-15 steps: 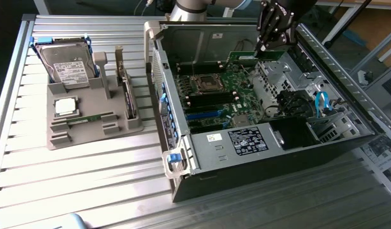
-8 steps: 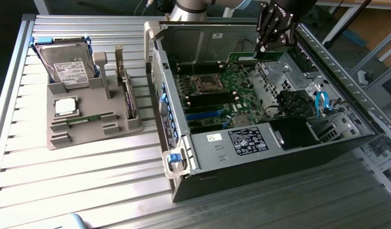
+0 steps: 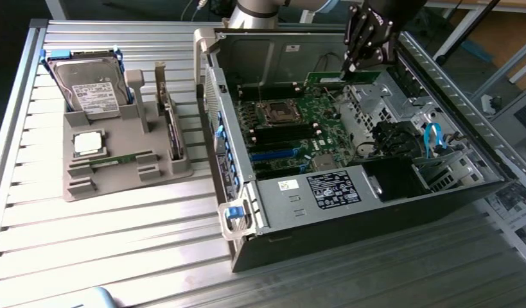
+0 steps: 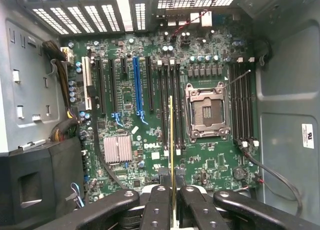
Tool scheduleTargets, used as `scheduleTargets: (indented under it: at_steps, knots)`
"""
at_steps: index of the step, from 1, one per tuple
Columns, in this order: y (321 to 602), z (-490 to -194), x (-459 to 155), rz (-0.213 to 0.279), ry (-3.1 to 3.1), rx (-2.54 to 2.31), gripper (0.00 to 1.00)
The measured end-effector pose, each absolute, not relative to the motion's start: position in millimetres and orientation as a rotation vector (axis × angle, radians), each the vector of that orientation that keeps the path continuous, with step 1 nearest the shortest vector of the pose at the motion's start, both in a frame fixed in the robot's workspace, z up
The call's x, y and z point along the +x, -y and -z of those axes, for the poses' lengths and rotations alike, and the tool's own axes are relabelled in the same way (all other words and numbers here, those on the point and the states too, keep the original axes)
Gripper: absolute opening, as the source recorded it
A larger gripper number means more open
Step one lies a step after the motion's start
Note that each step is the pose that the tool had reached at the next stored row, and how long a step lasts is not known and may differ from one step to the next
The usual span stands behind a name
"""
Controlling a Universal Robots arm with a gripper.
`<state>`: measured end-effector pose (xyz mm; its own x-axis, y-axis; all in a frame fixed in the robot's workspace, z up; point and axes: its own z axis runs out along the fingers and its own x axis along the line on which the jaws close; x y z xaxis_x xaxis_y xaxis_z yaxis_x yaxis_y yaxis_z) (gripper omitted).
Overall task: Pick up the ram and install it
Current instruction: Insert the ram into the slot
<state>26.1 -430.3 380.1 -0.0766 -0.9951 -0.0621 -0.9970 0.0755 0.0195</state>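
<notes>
One slatted metal table (image 3: 117, 244) carries all the equipment; floor and furniture lie beyond its far edge. At the exterior view's right, an open computer case (image 3: 349, 218) exposes the motherboard (image 4: 130, 90). A gray tray (image 3: 83, 183) at the exterior view's left holds a processor chip (image 3: 88, 142) and, farther back, a hard drive (image 3: 91, 90). High above the motherboard, the gripper (image 4: 172, 187) pinches the ram (image 4: 171, 140) on edge, above the black slots (image 4: 165, 100) beside the processor socket (image 4: 206, 112).

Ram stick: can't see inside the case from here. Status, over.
Gripper shut on ram, over the open case. Ram edge-on above memory slots beside CPU socket, not seated. Nothing between ram and slots.
</notes>
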Motion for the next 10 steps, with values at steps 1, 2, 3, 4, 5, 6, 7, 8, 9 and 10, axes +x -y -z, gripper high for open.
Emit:
scheduleTargets:
  at_steps: [1,2,3,4,5,6,7,8,9,10]
  knots:
    - [430.3,-379.7,26.1,-0.088,-2.28,-2.113,0.14]
    - [430.4,-379.3,26.1,-0.088,-2.28,-2.112,0.14]
    - [430.4,-378.9,26.1,-0.088,-2.28,-2.113,0.14]
    - [430.3,-378.4,26.1,-0.088,-2.28,-2.112,0.14]
    - [430.3,-378.0,26.1,-0.088,-2.28,-2.112,0.14]
    - [430.3,-377.6,26.1,-0.088,-2.28,-2.112,0.14]
    - [430.4,-377.1,26.1,-0.088,-2.28,-2.112,0.14]
    - [430.3,-376.6,26.1,-0.088,-2.28,-2.112,0.14]
    - [430.4,-376.1,26.1,-0.088,-2.28,-2.112,0.14]
    - [430.3,-375.6,26.1,-0.088,-2.28,-2.112,0.14]
